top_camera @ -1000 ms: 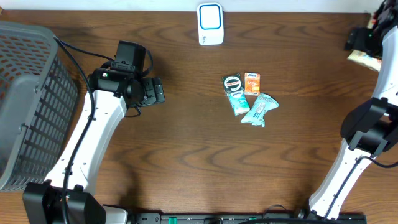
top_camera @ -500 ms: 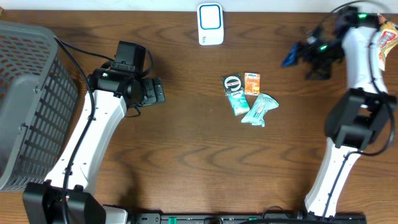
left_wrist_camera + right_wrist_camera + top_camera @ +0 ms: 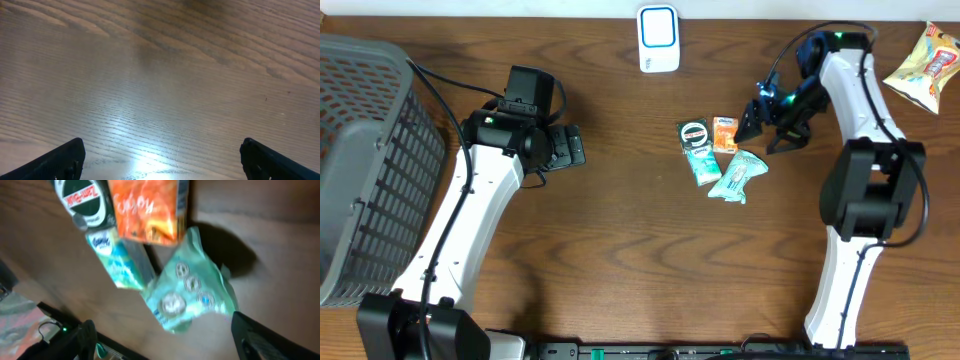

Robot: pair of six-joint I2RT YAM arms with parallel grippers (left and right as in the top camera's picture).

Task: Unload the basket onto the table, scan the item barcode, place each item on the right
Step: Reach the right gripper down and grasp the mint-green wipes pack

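Dark brown wood-grain table (image 3: 620, 250) fills the overhead view, with a grey basket (image 3: 360, 150) standing at its left edge and a white and blue scanner (image 3: 659, 38) at the middle of the far edge. Four small items lie bunched together right of centre. A dark green box (image 3: 693, 132) sits at the upper left of the bunch, with an orange packet (image 3: 725, 133) just beside it on the right. A teal packet (image 3: 701, 166) runs down from under the box. A pale green pouch (image 3: 737, 176) lies at the lower right, touching the teal packet. A yellow snack bag (image 3: 924, 72) rests well apart from them, near the far right corner.

The right gripper (image 3: 767, 130) hangs just to the right of the bunch, close to the orange packet and the pouch. In the right wrist view its fingers (image 3: 80, 340) stand apart at the bottom corners, with nothing between them, and all four items lie on the table beyond them, none of them held.

The left gripper (image 3: 572, 146) hovers over bare wood left of centre, well apart from the items. Its jaws are spread wide and hold nothing.
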